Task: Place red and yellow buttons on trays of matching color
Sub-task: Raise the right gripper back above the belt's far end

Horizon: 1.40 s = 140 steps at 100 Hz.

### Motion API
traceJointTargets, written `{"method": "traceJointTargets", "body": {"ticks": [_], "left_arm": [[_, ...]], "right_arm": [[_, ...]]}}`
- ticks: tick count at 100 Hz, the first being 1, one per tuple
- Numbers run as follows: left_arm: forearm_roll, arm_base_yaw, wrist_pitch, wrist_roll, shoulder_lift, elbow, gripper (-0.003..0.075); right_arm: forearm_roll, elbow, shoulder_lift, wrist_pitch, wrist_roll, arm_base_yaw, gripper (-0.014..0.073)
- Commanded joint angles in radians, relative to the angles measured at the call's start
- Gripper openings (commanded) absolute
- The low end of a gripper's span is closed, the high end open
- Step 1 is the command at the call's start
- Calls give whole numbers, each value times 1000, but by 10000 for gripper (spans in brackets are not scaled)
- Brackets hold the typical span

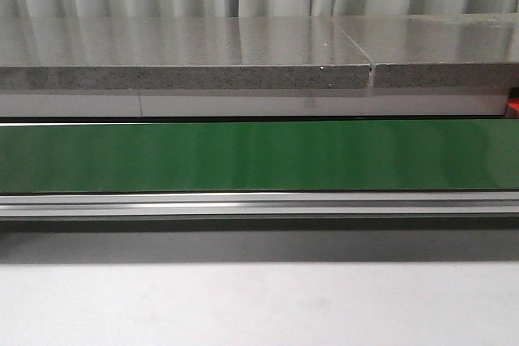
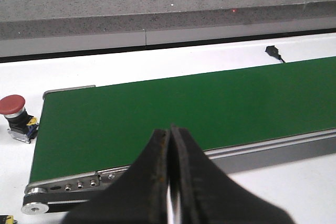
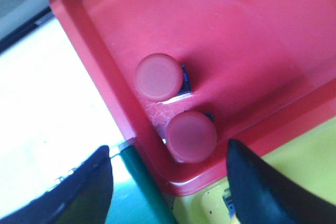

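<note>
In the right wrist view, two red buttons (image 3: 159, 76) (image 3: 191, 135) lie side by side in a corner of the red tray (image 3: 252, 40). My right gripper (image 3: 169, 174) hangs open just above that corner, nothing between its fingers. A yellow tray (image 3: 294, 166) shows beside the red one, with a small dark part at its edge, half hidden by a finger. In the left wrist view, another red button (image 2: 14, 113) stands on the white table beside the end of the green conveyor belt (image 2: 173, 114). My left gripper (image 2: 170, 129) is shut and empty over the belt's near rail.
The front view shows the green belt (image 1: 259, 155), its metal rail (image 1: 259, 202), a grey stone ledge (image 1: 243, 54) behind and white table in front. A small black sensor with a cable (image 2: 273, 52) lies beyond the belt.
</note>
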Motion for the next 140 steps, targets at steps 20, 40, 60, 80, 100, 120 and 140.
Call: {"method": "traceJointTargets", "body": {"ticks": [20, 40, 60, 80, 100, 120, 140], "left_arm": [[-21, -9, -70, -3, 9, -28, -21], [-21, -9, -70, -3, 9, -28, -21], [-21, -9, -70, -3, 9, -28, -21], [-21, -9, -70, -3, 9, -28, -21], [-21, -9, -70, -3, 9, -28, -21], [-21, -9, -70, -3, 9, -28, -21], [-21, -9, -70, -3, 9, -28, -21]], "right_arm": [[-63, 38, -225, -67, -20, 102, 428], [-122, 42, -312, -41, -20, 223, 104], [-130, 42, -384, -18, -26, 323, -64], [-129, 42, -431, 56, -54, 447, -66], [-129, 93, -477, 78, -54, 544, -66], [-129, 222, -564, 39, -54, 604, -66], [-129, 378, -692, -32, -54, 653, -66]]}}
